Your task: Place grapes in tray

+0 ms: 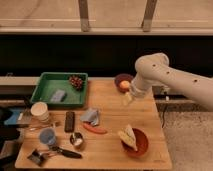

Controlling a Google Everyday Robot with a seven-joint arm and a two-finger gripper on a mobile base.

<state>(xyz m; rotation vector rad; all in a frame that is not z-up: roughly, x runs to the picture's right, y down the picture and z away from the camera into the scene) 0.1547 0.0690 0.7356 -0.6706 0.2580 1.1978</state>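
The grapes (76, 81), a small dark reddish-purple bunch, lie inside the green tray (45, 82) at its back right corner. The tray stands at the table's back left. My gripper (128, 98) hangs from the white arm (165, 75) over the table's back right part, well to the right of the tray and just in front of a dark bowl. Nothing shows in the gripper.
The dark bowl (120, 78) holds an orange-yellow fruit (124, 85). A grey-blue item (58, 95) lies in the tray. On the table are a pale cup stack (40, 111), black remote (69, 121), grey cloth (91, 116), red-orange vegetable (95, 129), blue cup (47, 136), metal cup (76, 140) and reddish-brown bowl (141, 146).
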